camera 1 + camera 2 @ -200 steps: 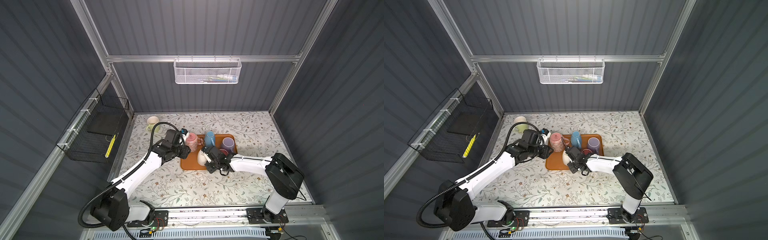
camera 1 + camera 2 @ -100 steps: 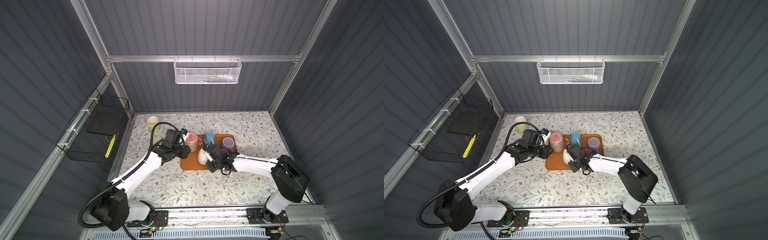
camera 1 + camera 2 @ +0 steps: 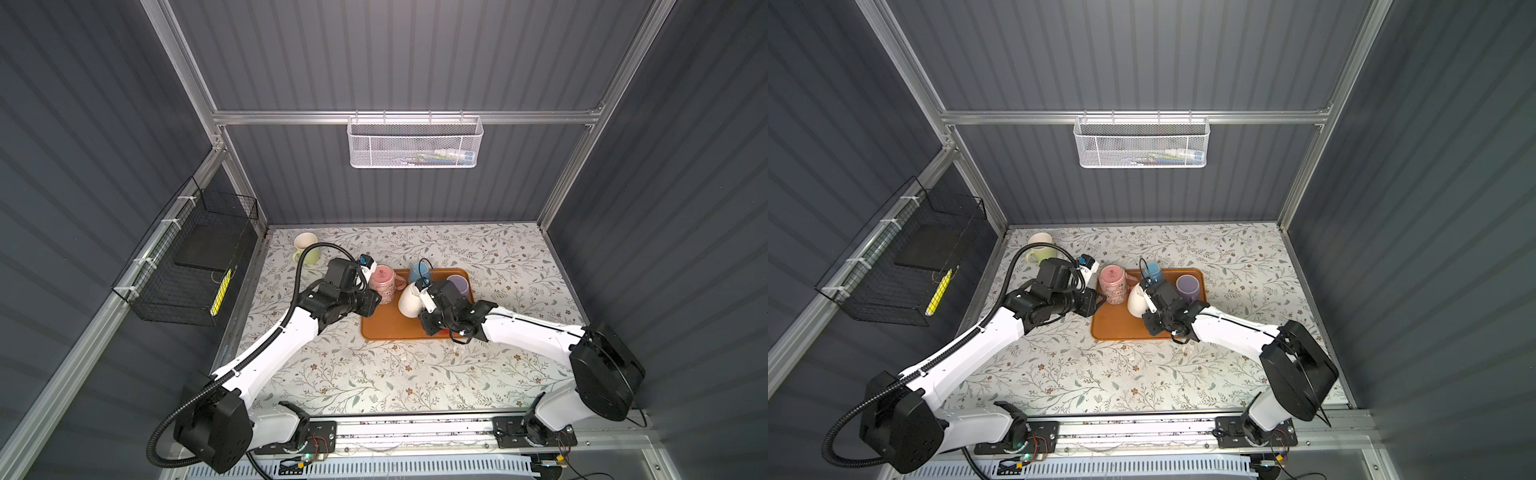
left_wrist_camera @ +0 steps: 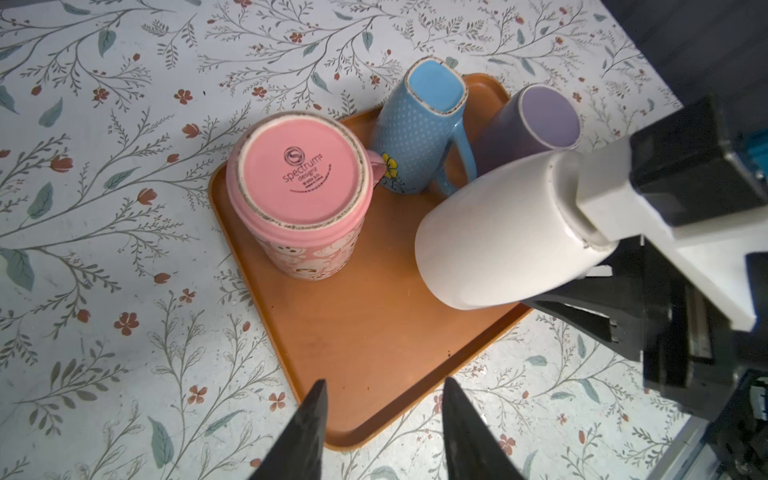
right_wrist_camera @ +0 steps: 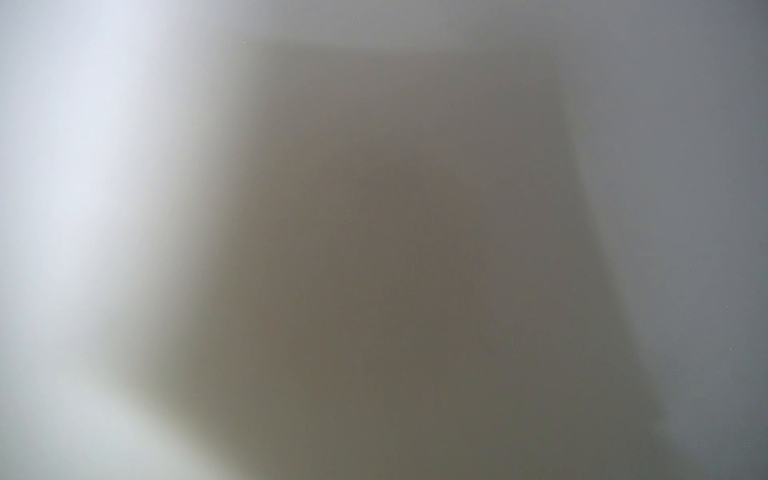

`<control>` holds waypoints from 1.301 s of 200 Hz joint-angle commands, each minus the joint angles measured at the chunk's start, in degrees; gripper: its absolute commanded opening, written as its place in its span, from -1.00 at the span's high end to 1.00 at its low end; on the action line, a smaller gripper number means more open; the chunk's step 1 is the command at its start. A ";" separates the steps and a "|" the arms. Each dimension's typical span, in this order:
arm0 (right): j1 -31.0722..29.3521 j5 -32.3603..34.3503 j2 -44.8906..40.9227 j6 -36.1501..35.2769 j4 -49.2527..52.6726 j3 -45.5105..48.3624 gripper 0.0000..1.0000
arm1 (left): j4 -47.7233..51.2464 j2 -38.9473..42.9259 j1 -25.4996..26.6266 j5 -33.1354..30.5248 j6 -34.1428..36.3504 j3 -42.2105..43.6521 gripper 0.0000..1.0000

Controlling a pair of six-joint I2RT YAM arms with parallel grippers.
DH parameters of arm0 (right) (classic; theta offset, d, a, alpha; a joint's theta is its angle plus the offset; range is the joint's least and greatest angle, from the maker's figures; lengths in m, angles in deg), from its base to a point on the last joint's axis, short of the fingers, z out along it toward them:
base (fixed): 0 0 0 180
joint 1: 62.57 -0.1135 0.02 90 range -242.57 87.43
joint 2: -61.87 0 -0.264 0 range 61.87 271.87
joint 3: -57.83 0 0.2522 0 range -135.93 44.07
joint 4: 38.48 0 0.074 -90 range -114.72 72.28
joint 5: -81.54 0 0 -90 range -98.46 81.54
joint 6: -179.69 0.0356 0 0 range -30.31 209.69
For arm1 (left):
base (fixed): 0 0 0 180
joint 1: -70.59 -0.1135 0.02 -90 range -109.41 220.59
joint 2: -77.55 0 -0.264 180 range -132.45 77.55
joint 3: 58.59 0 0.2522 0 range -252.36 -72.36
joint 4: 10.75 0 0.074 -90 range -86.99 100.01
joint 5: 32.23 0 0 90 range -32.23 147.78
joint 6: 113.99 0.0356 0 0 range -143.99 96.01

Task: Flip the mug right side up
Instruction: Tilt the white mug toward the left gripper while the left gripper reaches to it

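A plain white mug (image 3: 409,300) (image 3: 1137,302) hangs tilted over the orange tray (image 3: 390,328). In the left wrist view the white mug (image 4: 498,237) lies almost on its side, with its base toward the right wrist. My right gripper (image 3: 424,311) (image 3: 1152,309) (image 4: 573,299) is shut on it; the handle and the contact are hidden. The right wrist view shows only a blurred white surface. My left gripper (image 4: 384,399) (image 3: 372,301) stands open and empty over the tray's (image 4: 365,332) near-left corner, beside the pink mug.
A pink mug (image 3: 384,282) (image 4: 299,187) and a blue mug (image 3: 417,272) (image 4: 419,133) stand upside down on the tray, with a purple mug (image 3: 457,282) (image 4: 536,120) behind. A pale mug (image 3: 305,247) sits at the back left. A wire basket (image 3: 195,257) hangs on the left wall.
The right gripper has raised the white mug a little and carried it toward the back of the tray. Its elbow has swung outward. The left arm has risen a little.
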 commanded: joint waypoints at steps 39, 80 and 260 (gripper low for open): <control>2.12 -4.51 -8.13 0.35 -5.99 1.36 0.93 | -10.00 5.03 -3.63 13.70 -5.30 2.25 0.06; 4.72 -8.79 -11.79 1.45 -7.67 2.65 0.93 | -18.11 6.96 -8.02 24.61 -10.87 5.32 0.06; 9.05 -23.80 -20.79 5.52 -17.59 3.37 0.95 | -44.06 -0.19 -8.99 48.01 -25.40 6.74 0.04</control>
